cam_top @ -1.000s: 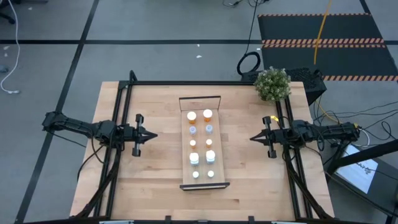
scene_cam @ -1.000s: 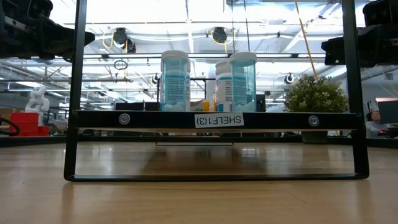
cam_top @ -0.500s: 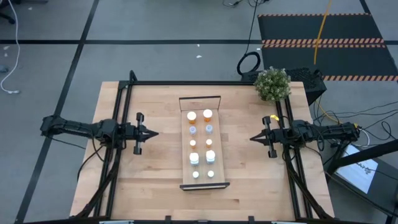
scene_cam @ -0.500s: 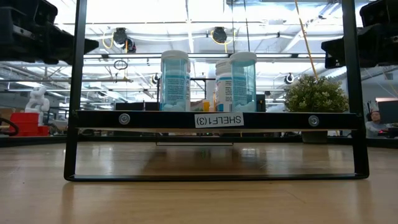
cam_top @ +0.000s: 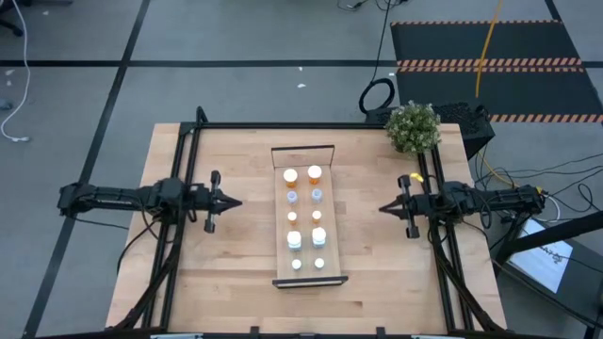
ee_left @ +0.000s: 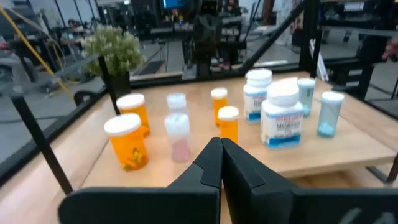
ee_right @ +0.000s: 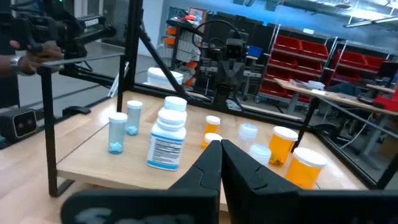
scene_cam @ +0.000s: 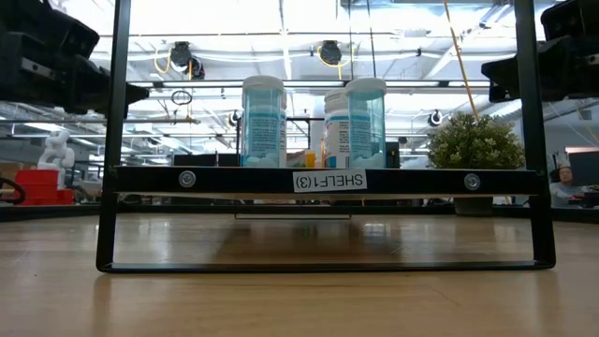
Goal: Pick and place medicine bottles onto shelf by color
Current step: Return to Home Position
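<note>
The left hand is clenched, its two dark fingers pressed together into a point with nothing between them. It hangs above the light-wood tabletop, well apart from the shelf's left long side, tip aimed at the shelf. The right hand mirrors it on the other side, likewise clenched on nothing, tip toward the shelf and well apart from it. In the low view both arms show as dark masses in the upper corners.

Between the hands lies the long, narrow light-wood shelf with thin black frame rails at its short ends. The frame lifts the board a little off the tabletop, and the near rail carries a small white label. On the board stand ten small cylindrical medicine bottles with white caps, all upright, in two columns of five, paired by colour and each apart from its neighbours. Counting from the end nearest the small green potted plant, there are:

- two larger orange bottles
- two small clear bottles
- two small orange bottles
- two larger white bottles with blue-printed labels
- two small pale-blue bottles

That makes four orange, four clear or pale blue, and two white
</note>
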Controlling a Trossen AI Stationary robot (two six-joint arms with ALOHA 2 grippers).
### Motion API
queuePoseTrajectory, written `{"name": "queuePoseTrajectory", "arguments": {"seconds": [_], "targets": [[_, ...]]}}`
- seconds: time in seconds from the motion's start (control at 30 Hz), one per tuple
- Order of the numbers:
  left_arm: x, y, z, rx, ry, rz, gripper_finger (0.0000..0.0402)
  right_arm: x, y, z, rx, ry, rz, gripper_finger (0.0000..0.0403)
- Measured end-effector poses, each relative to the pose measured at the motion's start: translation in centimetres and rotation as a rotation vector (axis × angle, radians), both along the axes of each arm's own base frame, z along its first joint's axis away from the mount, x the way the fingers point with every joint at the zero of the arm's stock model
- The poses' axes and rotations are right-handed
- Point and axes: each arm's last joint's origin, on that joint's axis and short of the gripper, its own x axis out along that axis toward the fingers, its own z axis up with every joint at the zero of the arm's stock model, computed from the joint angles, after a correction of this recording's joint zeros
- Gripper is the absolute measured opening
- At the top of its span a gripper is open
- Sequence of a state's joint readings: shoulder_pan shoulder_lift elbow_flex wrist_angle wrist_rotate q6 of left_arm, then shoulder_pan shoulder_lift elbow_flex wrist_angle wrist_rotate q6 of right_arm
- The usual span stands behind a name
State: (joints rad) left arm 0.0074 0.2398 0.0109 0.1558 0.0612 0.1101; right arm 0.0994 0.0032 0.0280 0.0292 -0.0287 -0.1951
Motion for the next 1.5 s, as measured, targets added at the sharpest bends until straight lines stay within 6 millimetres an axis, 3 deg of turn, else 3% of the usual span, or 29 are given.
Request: {"name": "queuePoseTrajectory", "arguments": {"seconds": [0.57, 1.2, 1.5], "targets": [[-1.5, 0.0, 0.7, -0.025, -0.101, 0.005, 0.0004, 0.0, 0.0, 0.5, 0.005, -0.055, 0.002, 0.0], [-1.5, 0.0, 0.6, -0.016, -0.091, 0.011, 0.0003, 0.0, 0.0, 0.5, 0.006, -0.057, 0.0, 0.0], [-1.5, 0.1, 0.6, -0.029, -0.09, 0.012, 0.0032, 0.0, 0.0, 0.6, 0.006, -0.057, 0.0, 0.0]]}}
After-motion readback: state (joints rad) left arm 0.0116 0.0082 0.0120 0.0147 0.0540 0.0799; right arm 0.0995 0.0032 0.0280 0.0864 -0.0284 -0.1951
